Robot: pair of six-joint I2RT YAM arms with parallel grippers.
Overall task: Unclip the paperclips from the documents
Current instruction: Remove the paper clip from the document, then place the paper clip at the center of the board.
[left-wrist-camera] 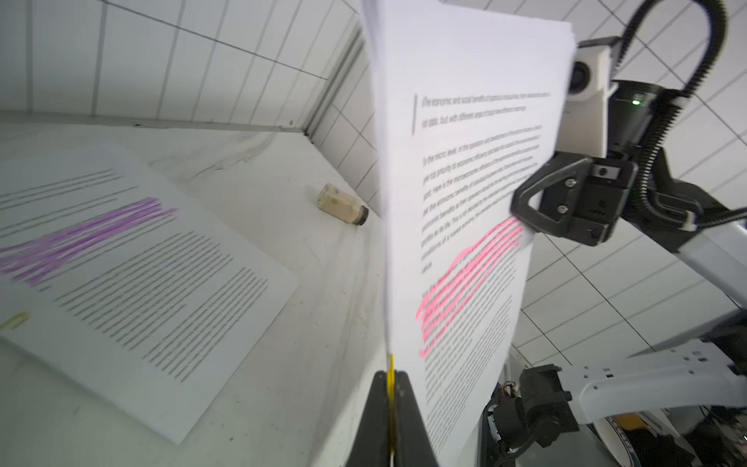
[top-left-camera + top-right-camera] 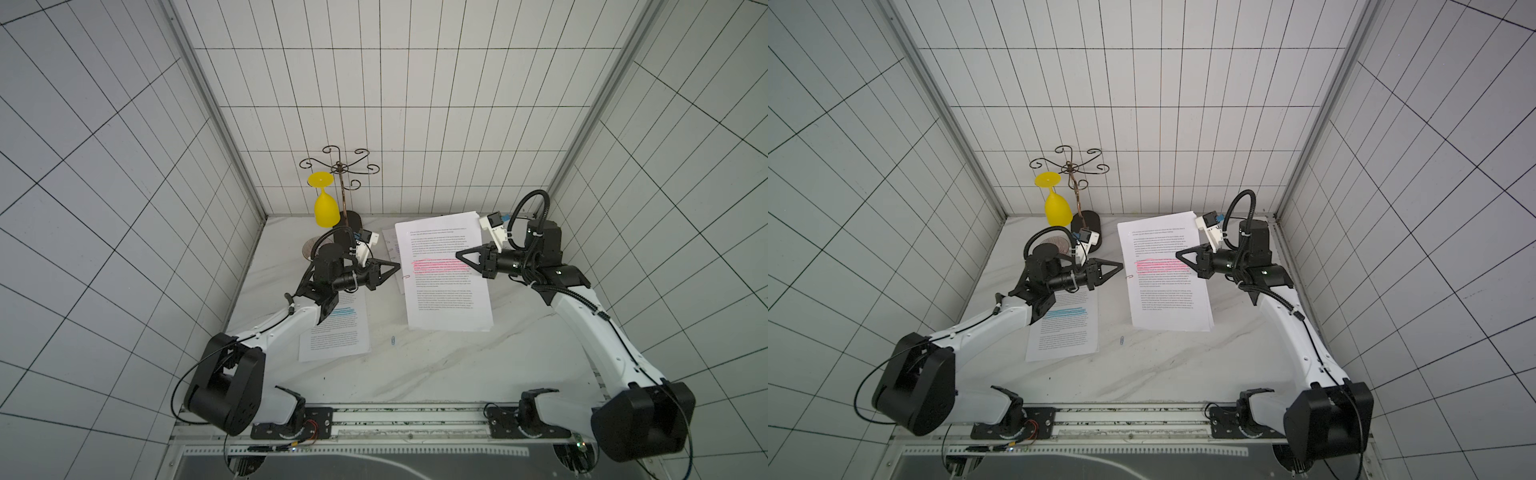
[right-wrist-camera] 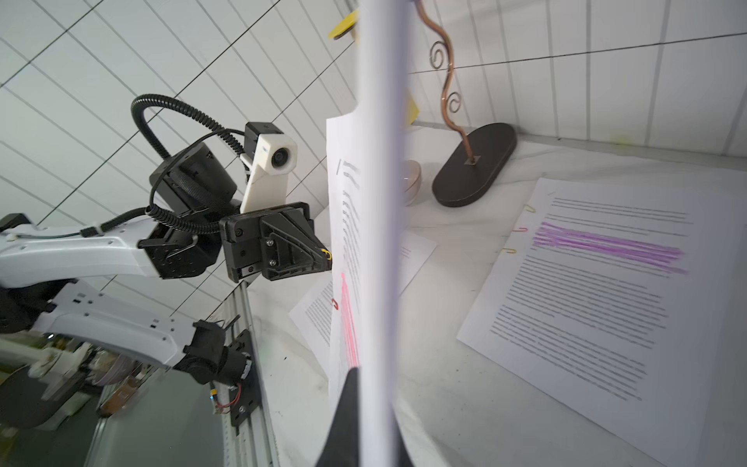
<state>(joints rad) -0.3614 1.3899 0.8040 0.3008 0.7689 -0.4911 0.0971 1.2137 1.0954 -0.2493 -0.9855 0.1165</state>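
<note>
1. working over the marble table [image 2: 457, 374], the rig looks partway through the job. of the three documents out, the pink-highlighted document [image 2: 444, 274] is the one in hand, lifted off the surface between the two arms.
2. the purple-highlighted document [image 3: 598, 307] lies flat on the table beyond it. the blue-highlighted document [image 2: 337, 332] lies flat partly under the left arm. neither is touched.
3. the right gripper [image 2: 458, 254] is clamped tight on the right edge of the pink stack and acts as the anchor.
4. the left gripper [image 2: 398, 265] is closed narrow at the opposite edge, pinching a yellow paperclip [image 1: 390, 376] whose wire shows between its jaws. i cannot tell how far the clip bites onto the paper.
5. a red paperclip [image 3: 334, 304] sits on that same edge near the pinch, and three more clips [image 3: 519, 229] line the purple document's edge. a blue paperclip [image 2: 393, 340] lies loose on the table beside the blue document, off any sheet.
6. the step in hand, as i read it, is sliding the yellow clip off. the next move calls for the left arm to draw straight away from the paper edge, along the clip's length, while the right holds firm. a skewed pull could crease or drag the sheets. the red clip would come after.
</note>
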